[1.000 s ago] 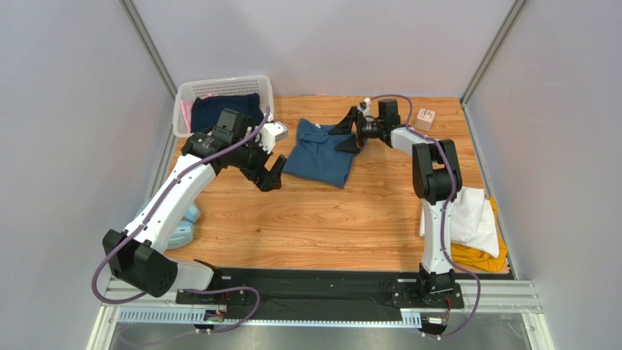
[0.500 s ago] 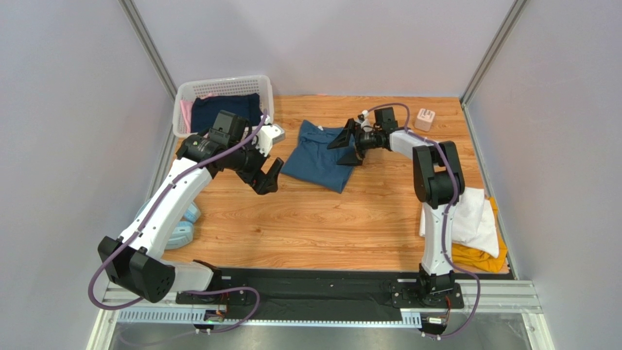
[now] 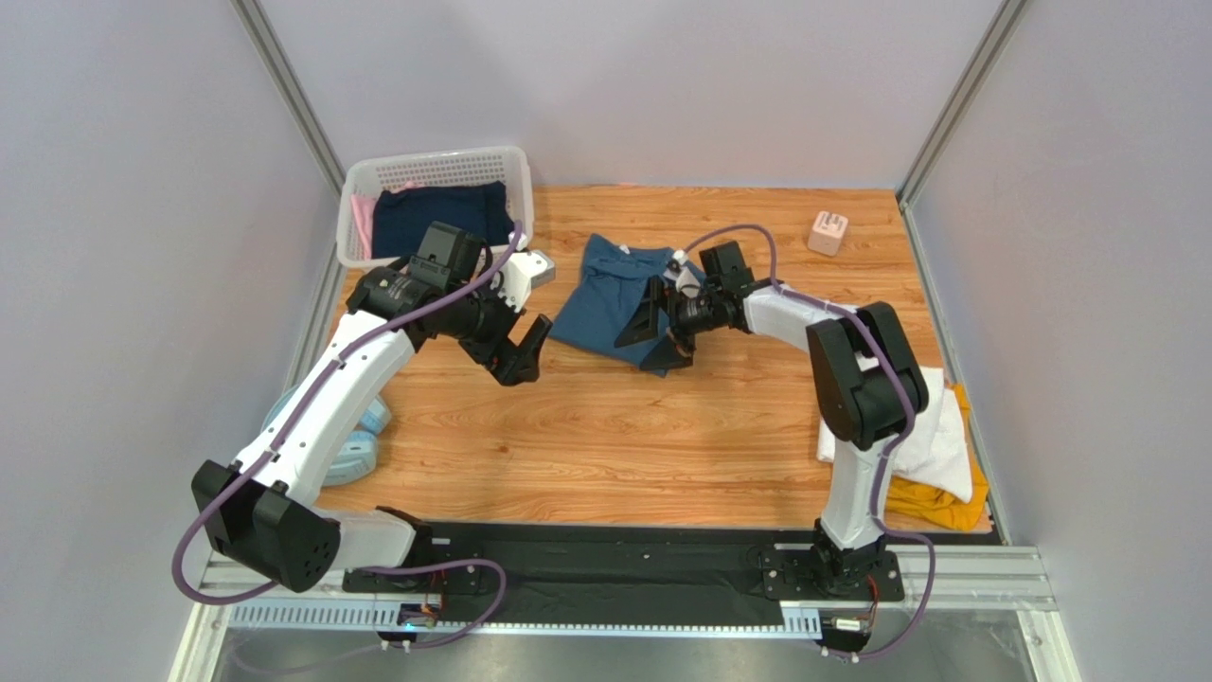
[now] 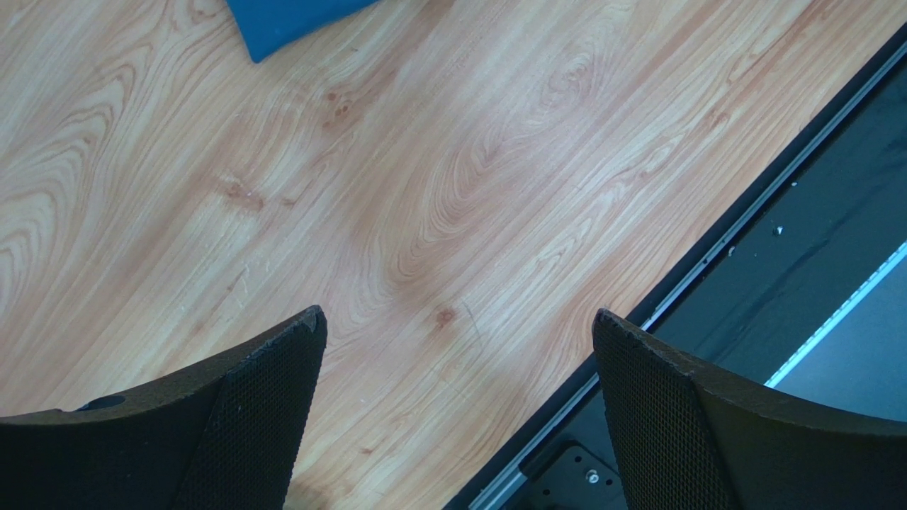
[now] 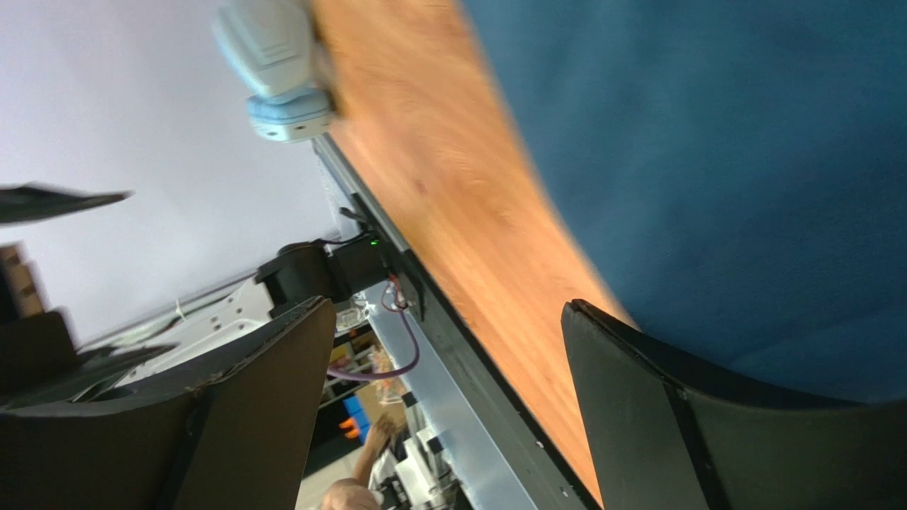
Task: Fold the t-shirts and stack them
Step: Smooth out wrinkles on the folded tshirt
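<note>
Teal-blue t-shirt (image 3: 605, 291) lies partly folded at the far middle of the desk (image 3: 640, 441), and the right jaws hang right over its near right edge, spread wide with nothing pinched between them. Left jaws are spread wide too, above bare wood just beside the shirt's near left corner, gripping nothing. Over at the right edge, a folded white t-shirt (image 3: 932, 419) sits on top of a mustard-yellow t-shirt (image 3: 939, 505). White basket (image 3: 363, 185) in the far left corner holds dark cloth (image 3: 441, 213).

Table (image 3: 626, 426) front lies open; basket (image 3: 433, 159) and block (image 3: 828, 232) crowd far edge
</note>
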Robot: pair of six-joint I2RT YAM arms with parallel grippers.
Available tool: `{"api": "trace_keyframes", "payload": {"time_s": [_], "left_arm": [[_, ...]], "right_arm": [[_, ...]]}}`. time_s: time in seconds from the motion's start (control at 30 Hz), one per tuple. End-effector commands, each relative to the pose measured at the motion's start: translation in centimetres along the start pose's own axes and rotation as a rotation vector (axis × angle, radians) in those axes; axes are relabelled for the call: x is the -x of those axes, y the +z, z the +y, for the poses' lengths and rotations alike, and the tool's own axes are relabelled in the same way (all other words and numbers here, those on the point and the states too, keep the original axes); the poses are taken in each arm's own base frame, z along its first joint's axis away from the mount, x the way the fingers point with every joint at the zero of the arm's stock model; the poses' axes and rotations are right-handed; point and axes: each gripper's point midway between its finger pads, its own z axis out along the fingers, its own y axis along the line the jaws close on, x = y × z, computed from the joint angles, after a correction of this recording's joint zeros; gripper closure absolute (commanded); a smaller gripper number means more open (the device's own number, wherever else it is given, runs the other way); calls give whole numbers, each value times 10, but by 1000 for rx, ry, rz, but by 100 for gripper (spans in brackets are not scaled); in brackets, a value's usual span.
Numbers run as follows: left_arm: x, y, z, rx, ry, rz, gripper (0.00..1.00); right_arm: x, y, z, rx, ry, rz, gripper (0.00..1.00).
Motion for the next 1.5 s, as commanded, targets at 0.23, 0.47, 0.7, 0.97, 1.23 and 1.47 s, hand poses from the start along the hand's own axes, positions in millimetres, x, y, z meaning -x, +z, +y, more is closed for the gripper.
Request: {"api": "trace_keyframes", "payload": {"time_s": [0.23, 0.47, 0.7, 0.97, 1.23, 1.47], "left_arm": [[-1, -9, 3, 30, 42, -9, 0], [4, -10, 5, 33, 43, -13, 0], [3, -13, 5, 40, 47, -12, 0], [4, -20, 9, 90, 53, -32, 0], [0, -38, 31, 265, 65, -63, 0], [-8, -43, 29, 284, 73, -80, 0]], "right_arm": [[-4, 11, -31, -15, 79, 18, 16], [25, -27, 65, 90, -23, -66, 15], [55, -10, 60, 93, 12, -62, 15], [36, 28, -25, -2, 138, 8, 16], [46, -12, 20, -85, -52, -96, 0], [54, -59, 19, -118, -69, -221, 0]]}}
